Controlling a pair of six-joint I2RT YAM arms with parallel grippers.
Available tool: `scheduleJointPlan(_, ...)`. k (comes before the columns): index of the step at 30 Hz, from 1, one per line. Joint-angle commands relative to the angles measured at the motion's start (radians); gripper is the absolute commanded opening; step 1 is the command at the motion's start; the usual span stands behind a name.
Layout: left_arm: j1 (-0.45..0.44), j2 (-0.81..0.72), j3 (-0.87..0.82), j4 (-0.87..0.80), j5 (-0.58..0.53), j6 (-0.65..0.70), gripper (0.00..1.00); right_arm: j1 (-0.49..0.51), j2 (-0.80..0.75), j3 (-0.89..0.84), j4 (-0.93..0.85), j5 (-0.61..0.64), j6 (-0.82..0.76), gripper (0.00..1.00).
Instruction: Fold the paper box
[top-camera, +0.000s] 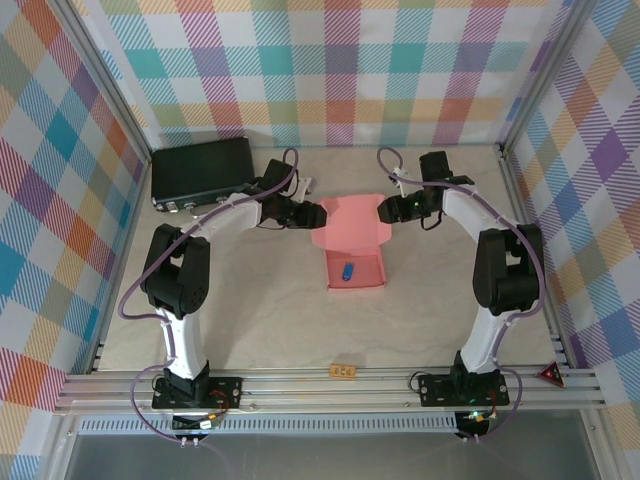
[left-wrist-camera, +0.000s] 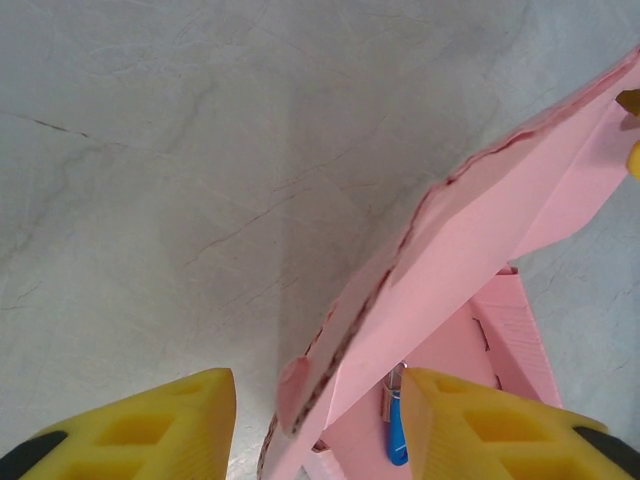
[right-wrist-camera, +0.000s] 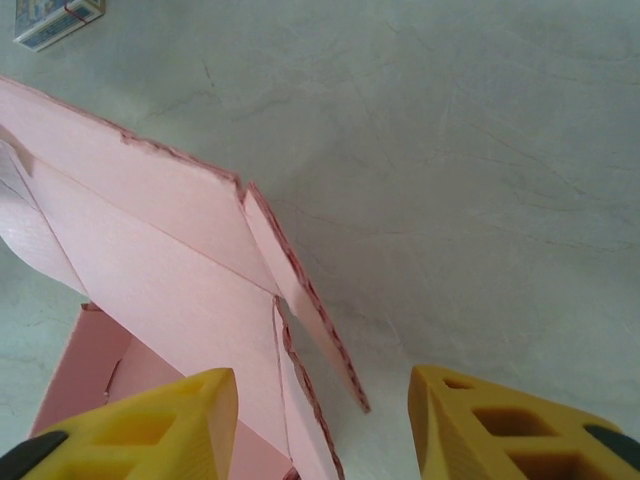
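Left gripper (left-wrist-camera: 316, 405) and right gripper (right-wrist-camera: 322, 405) straddle the paper box (top-camera: 355, 225) lid, jaws parted. The left wrist view shows a blue item (left-wrist-camera: 397, 442) inside, the right wrist view a small carton (right-wrist-camera: 58, 22). From above, both reach inward from opposite sides.

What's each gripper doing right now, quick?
Left gripper: open, jaws either side of the box lid edge, not clamped.
Right gripper: open, jaws either side of a side flap.
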Motion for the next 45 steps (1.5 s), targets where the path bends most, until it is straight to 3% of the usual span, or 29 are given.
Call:
scheduleJointPlan(1, 0.012, 0.017, 0.029, -0.011, 0.029, -0.008, 0.46, -0.006, 0.009, 0.025, -0.033, -0.046, -0.028, 0.47)
scheduleJointPlan(13, 0.012, 0.022, 0.036, -0.018, 0.044, -0.012, 0.35, -0.006, -0.009, 0.024, -0.073, -0.047, -0.048, 0.36)
scheduleJointPlan(24, 0.011, 0.025, 0.062, -0.035, 0.045, -0.023, 0.23, -0.005, -0.050, 0.006, -0.049, -0.043, -0.033, 0.18)
scheduleJointPlan(36, -0.001, 0.027, 0.102, -0.047, -0.042, -0.027, 0.20, 0.038, -0.128, -0.095, 0.133, 0.097, 0.114, 0.13)
scheduleJointPlan(45, -0.005, 0.025, 0.109, -0.034, -0.074, -0.047, 0.24, 0.075, -0.169, -0.192, 0.278, 0.149, 0.217, 0.11)
